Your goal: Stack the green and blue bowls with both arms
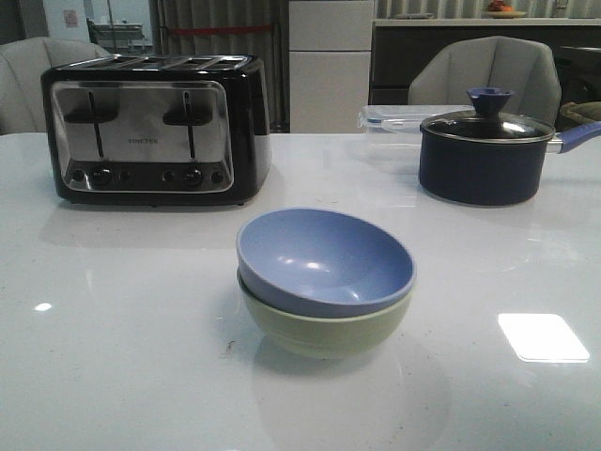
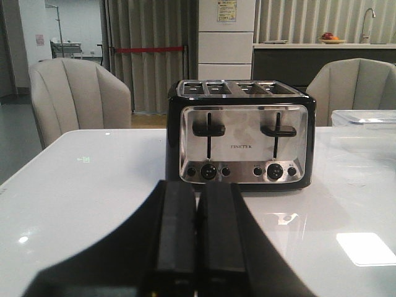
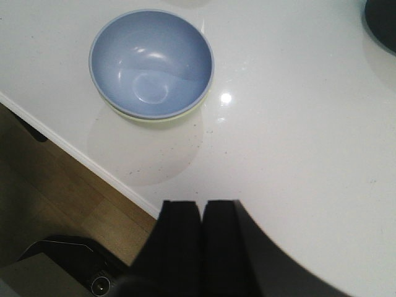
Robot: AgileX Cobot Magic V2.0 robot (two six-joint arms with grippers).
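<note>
The blue bowl (image 1: 324, 258) sits nested inside the green bowl (image 1: 324, 331) near the front middle of the white table (image 1: 122, 329). In the right wrist view the blue bowl (image 3: 151, 62) shows from above with a thin edge of the green bowl (image 3: 162, 117) under it. My right gripper (image 3: 202, 204) is shut and empty, away from the bowls, above the table near its edge. My left gripper (image 2: 197, 185) is shut and empty, above the table facing the toaster. Neither arm shows in the front view.
A black and steel toaster (image 1: 155, 127) stands at the back left, and shows in the left wrist view (image 2: 241, 139). A dark navy lidded pot (image 1: 486, 150) stands at the back right, a clear plastic container (image 1: 399, 122) behind it. Chairs stand beyond the table.
</note>
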